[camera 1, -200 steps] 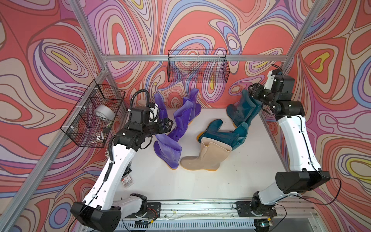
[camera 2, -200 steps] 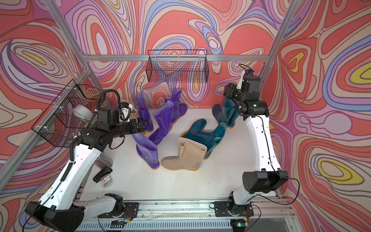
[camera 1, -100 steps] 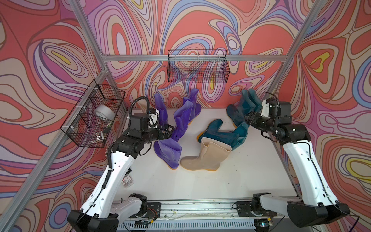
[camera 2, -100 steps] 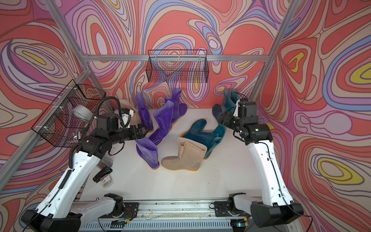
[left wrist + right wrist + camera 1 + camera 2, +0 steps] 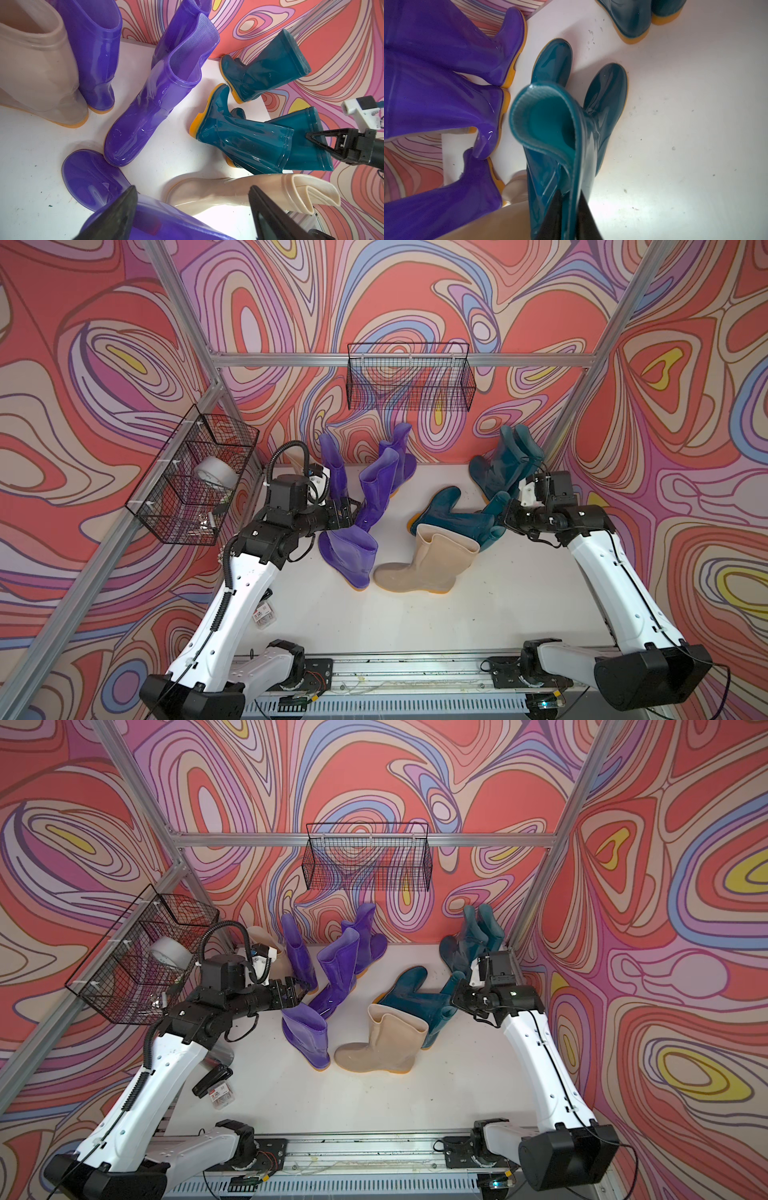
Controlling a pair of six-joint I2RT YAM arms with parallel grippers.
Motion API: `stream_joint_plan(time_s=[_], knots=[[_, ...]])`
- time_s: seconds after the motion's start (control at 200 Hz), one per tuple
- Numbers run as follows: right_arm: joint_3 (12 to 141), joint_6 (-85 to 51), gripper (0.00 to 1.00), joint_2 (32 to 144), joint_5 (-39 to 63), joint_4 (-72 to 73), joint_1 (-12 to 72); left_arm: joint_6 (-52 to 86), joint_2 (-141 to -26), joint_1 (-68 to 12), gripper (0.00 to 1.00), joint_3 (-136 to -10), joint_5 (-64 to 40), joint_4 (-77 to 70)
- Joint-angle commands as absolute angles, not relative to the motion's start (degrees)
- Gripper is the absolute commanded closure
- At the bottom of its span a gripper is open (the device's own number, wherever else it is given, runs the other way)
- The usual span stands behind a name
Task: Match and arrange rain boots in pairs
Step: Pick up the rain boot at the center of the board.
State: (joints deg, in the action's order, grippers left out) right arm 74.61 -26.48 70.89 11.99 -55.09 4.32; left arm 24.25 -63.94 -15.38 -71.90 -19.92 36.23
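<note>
Rain boots (image 5: 376, 485) jumbled around the front beige boot (image 5: 428, 568) — one teal pair (image 5: 507, 460) upright behind it; right hand (image 5: 571, 195) pinches the cuff of a tipped teal boot (image 5: 542, 116), left hand (image 5: 192, 188) gapes empty over a purple boot (image 5: 145, 220).

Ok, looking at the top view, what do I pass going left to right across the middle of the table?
Wire basket holding a tape roll → front purple rain boot → beige rain boot → fallen dark teal rain boot → gripped dark teal rain boot → right gripper, shut on its cuff.
</note>
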Motion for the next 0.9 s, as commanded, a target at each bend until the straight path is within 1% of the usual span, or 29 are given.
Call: stream_joint_plan(time_s=[0.0,0.045,0.155,0.245,0.295,0.396,0.526,0.621,0.771,0.826,0.891], knots=[[76.9,-23.7,0.98,72.6,11.7,-53.4,4.6,24.1,-64.7,-15.6,0.14,-73.4,-19.9,37.4],[78.1,-22.6,1.0,73.0,10.3,-53.2,4.6,23.9,-64.8,-15.5,0.14,-73.6,-19.8,37.4],[81.1,-18.0,1.0,75.1,7.7,-51.2,4.6,23.5,-65.5,-15.5,0.14,-74.2,-19.5,37.3],[84.0,-15.5,1.0,78.1,11.6,-48.8,4.6,23.6,-66.4,-15.6,0.14,-75.2,-19.7,37.0],[85.1,-14.2,1.0,80.1,15.4,-46.6,4.6,23.6,-67.1,-15.5,0.14,-75.9,-20.0,37.1],[90.7,-13.1,1.0,85.4,19.6,-47.4,4.7,23.3,-67.9,-15.5,0.14,-77.1,-20.2,37.6],[93.9,-13.8,1.0,88.1,22.0,-47.2,5.4,23.2,-67.7,-15.5,0.14,-77.8,-19.8,38.2],[96.0,-12.6,1.0,89.6,21.4,-48.2,5.4,23.0,-66.9,-15.6,0.13,-77.4,-19.0,38.1],[102.8,-7.6,1.0,95.2,13.8,-50.5,5.4,23.2,-67.3,-15.5,0.13,-77.6,-18.8,38.1],[105.6,-7.3,1.0,97.5,14.4,-51.0,5.4,23.3,-67.6,-15.5,0.14,-77.9,-19.1,38.2],[108.2,-7.5,1.0,99.3,18.2,-50.5,5.4,23.5,-67.7,-15.5,0.14,-78.3,-19.2,38.4]])
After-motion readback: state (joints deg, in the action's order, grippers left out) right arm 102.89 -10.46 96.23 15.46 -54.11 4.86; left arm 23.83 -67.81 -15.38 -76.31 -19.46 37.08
